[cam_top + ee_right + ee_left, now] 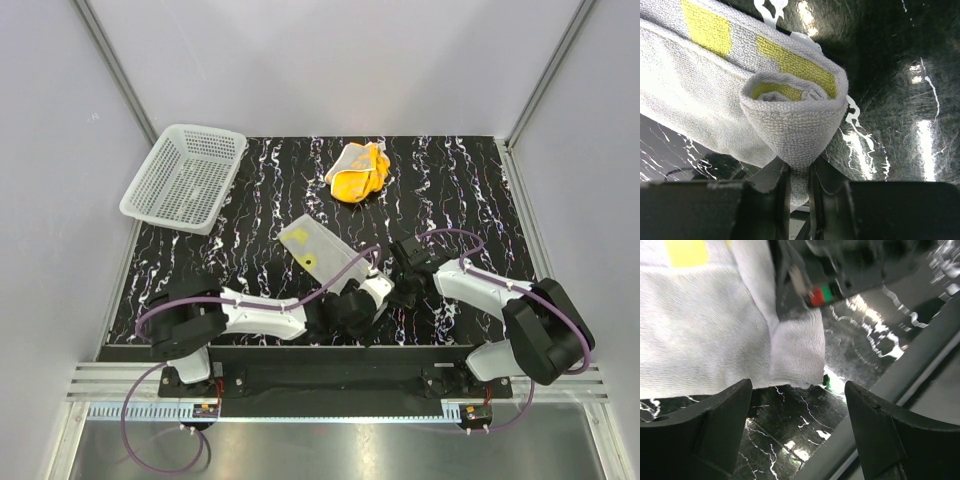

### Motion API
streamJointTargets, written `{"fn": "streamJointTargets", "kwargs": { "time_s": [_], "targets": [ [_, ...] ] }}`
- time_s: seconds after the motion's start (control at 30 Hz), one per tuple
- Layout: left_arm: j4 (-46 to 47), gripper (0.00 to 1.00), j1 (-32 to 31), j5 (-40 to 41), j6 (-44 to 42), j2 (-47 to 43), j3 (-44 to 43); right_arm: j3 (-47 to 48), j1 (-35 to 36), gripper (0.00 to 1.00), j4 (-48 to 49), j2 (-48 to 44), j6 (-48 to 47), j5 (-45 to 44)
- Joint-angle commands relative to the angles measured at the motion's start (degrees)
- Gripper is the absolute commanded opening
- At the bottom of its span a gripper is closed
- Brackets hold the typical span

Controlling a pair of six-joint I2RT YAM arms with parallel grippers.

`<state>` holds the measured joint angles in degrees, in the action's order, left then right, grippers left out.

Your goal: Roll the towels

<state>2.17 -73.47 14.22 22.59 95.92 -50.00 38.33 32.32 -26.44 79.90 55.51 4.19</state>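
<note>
The right claw is closed narrow on a pale towel of whitish terry cloth with yellow patches, pinching the fabric at the lower edge of its rolled end. The roll's open spiral sits just above the fingertips, and the rest of the cloth runs up and to the left of that claw over the black, white-veined tabletop. The left claw stands wide, with nothing between its two dark fingers. A folded corner of the pale towel lies just ahead of it, clear of the fingers, and the right claw's black body hangs over the cloth beyond that corner. From above, the two claws sit close together at the towel's near end, the right claw just to the right of the left claw. A bright orange towel, crumpled soft cloth showing a paler back, lies well beyond both claws, apart from them. A white plastic mesh basket sits far ahead and to the left of the left claw.
</note>
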Motion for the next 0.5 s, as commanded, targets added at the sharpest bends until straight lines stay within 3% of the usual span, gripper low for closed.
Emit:
{"fn": "streamJointTargets", "kwargs": {
  "time_s": [0.0,0.1,0.2,0.4,0.47],
  "targets": [
    [0.99,0.80,-1.23,4.94,-1.50,1.55,-3.70,1.31,0.38,0.19,-1.78,0.78,-1.01,0.82],
    [0.03,0.77,-1.50,6.43,-1.15,3.48,-5.36,1.31,0.38,0.18,-1.86,0.96,-1.10,1.09],
    [0.28,0.67,-1.59,7.31,-1.14,4.80,-5.81,1.14,0.38,0.18,-1.95,0.96,-1.19,1.35],
    [2.22,0.37,-1.41,5.82,-1.58,6.21,-5.99,-0.09,0.38,0.18,-1.51,0.17,-1.10,2.49],
    [2.83,0.21,-1.50,4.86,-1.67,6.38,-5.99,-0.27,0.38,0.18,-1.86,0.00,-1.01,2.67]
  ]
}}
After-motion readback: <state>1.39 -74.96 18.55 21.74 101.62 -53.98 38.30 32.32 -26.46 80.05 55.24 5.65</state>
